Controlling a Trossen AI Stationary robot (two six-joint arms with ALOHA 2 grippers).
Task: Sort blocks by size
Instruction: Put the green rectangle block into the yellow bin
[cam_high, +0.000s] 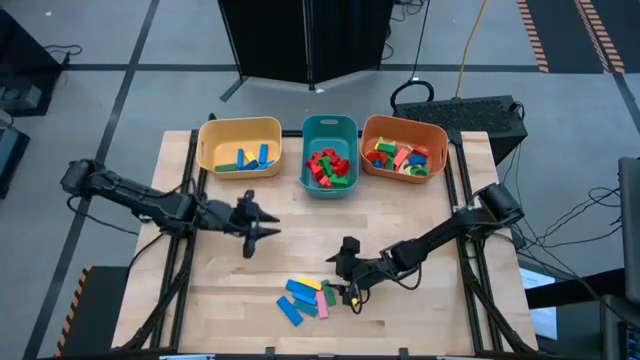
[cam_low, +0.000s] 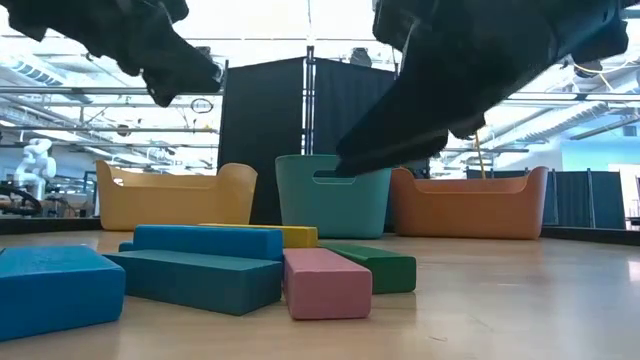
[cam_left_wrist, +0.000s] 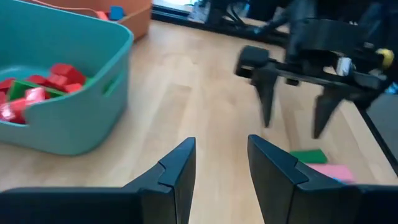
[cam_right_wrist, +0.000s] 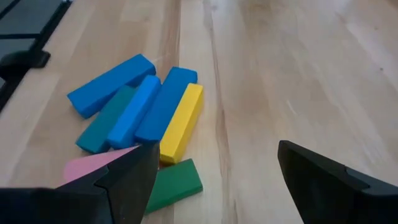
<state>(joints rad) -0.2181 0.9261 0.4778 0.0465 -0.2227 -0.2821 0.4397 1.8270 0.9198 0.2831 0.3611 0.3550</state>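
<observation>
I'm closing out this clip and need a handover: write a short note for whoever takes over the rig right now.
Right gripper: open, empty, poised at the edge of the loose pile of long blocks at the table's front.
Left gripper: part open, empty, moving over bare table left of centre.
Done: yellow bin holds a few long blue and green bars; teal bin holds red and green pieces; orange bin holds mixed-colour pieces.
Left: the pile, made up of blue bars, a teal bar, a yellow bar, a pink block and a green block.
</observation>
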